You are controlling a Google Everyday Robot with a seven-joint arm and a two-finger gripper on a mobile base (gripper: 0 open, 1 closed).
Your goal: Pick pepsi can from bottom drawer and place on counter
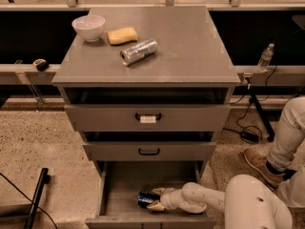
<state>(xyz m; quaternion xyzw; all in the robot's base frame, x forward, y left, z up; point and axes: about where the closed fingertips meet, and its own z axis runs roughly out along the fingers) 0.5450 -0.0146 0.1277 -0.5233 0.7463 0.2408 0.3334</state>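
Note:
The pepsi can [144, 199], dark blue, lies on its side on the floor of the open bottom drawer [119, 190]. My gripper [155, 199] reaches into the drawer from the right. Its fingers [159, 191] sit on either side of the can's right end and are closing on it. The can rests low in the drawer. The counter [190, 51] is the grey top of the cabinet, above the two shut drawers.
On the counter stand a white bowl [88, 27], a yellow sponge [122, 35] and a silver can [138, 51] lying on its side. A person's leg and shoe [267, 163] are at the right. A water bottle [265, 57] stands on the ledge behind.

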